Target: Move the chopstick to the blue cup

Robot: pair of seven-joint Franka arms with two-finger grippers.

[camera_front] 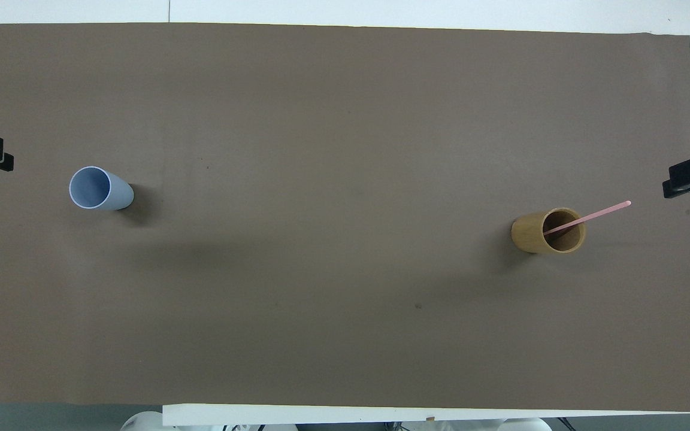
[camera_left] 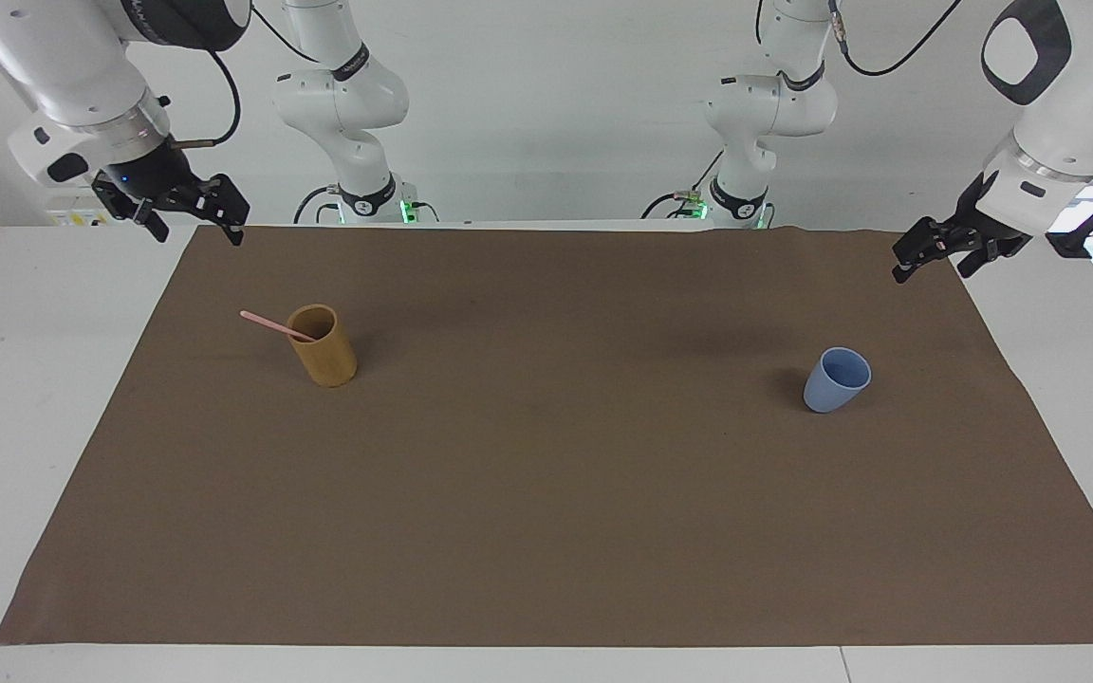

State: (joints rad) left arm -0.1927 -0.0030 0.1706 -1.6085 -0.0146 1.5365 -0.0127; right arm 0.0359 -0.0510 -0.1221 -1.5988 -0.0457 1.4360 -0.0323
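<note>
Nothing is in hand yet: the pale-pink chopstick [camera_left: 267,324] leans in the tan bamboo-coloured cup [camera_left: 323,347], left of centre in the facing view, its free end poking out over the rim toward the right arm's end of the table. The blue cup [camera_left: 836,379] stands empty at right of centre, well apart from it, toward the left arm's end.

The right gripper [camera_left: 188,211] hangs at the upper left of the facing view over the corner of the brown cloth [camera_left: 546,531], fingers spread with nothing between them. The left gripper [camera_left: 945,249] waits at the upper right, over the cloth's edge; its jaws are parted.

The job looks like the right arm's: pinch the exposed part of the stick above the rim and lift along its lean so the tan cup does not tip. A handover may be needed, judging by the spread.

Count: one chopstick visible, two cups, two grippers, one cloth.
</note>
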